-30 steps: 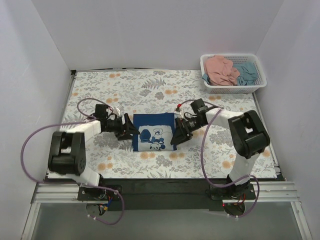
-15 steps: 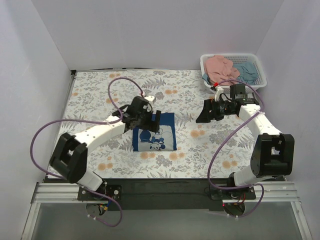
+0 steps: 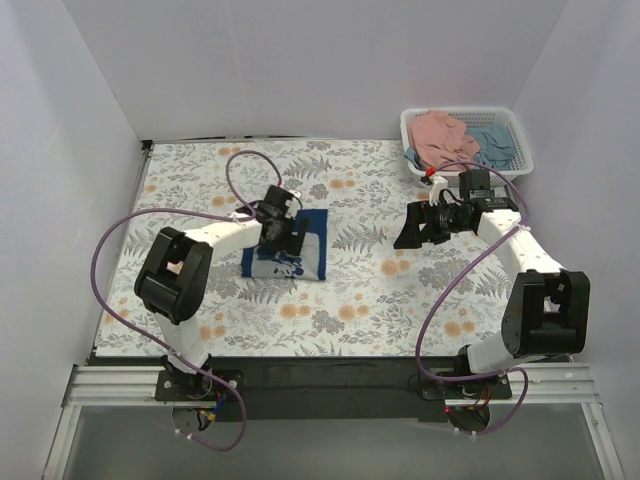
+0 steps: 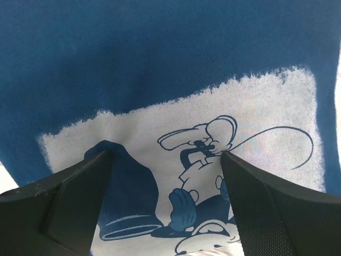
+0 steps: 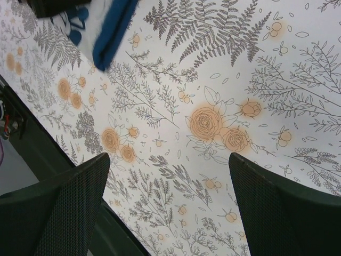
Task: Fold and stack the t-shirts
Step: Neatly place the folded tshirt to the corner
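One shirt looks done, two to go. The navy shirt (image 3: 295, 265) lies folded into a neat rectangle on the tabletop (image 3: 350, 310), left of centre, cartoon print facing up. The left claw (image 4: 166, 160) presses on it, spread wide with nothing pinched. The right claw (image 5: 169, 160) hovers over bare tabletop off to the right, also spread wide and empty, near the basket (image 3: 465, 180) in the far right corner. In there the pink shirt (image 3: 438, 140) and teal shirt (image 3: 495, 145) are bunched up together.

So the step in hand reads as sliding the finished fold toward the far left with the open left claw. The next move probably calls for the left arm to keep sliding the folded shirt toward the far left corner while the right arm waits.

Materials: the navy shirt is soft matte knit, and its print is a chalky white patch with rough brushed edges. The tabletop has a floral-print cover, grey ferns and orange blooms. The basket is white plastic lattice, rectangular. Both claws are black with finely pebbled grip faces.
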Controlling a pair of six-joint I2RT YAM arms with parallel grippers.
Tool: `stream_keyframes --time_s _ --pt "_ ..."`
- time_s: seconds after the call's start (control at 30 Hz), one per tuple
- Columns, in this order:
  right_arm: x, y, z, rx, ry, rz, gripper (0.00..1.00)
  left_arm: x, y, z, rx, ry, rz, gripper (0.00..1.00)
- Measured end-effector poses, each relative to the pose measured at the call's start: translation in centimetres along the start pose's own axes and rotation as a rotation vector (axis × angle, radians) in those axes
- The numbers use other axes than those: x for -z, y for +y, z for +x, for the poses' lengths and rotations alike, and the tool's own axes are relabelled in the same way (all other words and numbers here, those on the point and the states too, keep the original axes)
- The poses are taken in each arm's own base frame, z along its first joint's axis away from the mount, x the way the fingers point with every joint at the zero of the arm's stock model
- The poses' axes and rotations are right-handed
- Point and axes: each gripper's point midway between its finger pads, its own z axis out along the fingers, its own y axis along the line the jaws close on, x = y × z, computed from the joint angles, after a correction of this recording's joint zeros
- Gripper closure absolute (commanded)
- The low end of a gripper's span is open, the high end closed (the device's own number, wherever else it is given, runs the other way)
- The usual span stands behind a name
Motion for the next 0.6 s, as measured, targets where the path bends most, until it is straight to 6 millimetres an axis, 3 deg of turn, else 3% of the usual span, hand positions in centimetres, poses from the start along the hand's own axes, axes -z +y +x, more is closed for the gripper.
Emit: stream_keyframes --time_s 0.33,0.47,0.6 --pt "-0.6 -0.6 0.5 -0.017 0.025 -0.001 0.02 -3.5 24.3 -5.5 0.14 -0.017 -0.17 0.18" --pt "-0.8 -0.8 0.7 -0.017 0.033 0.001 0.02 -4.9 31.1 -7.5 0.118 -0.049 -0.169 0.21" --pt "-0.8 -0.8 0.8 -0.012 0.037 -0.001 0.02 -5.9 35.3 -9.3 0.099 -0.092 -0.173 0.2"
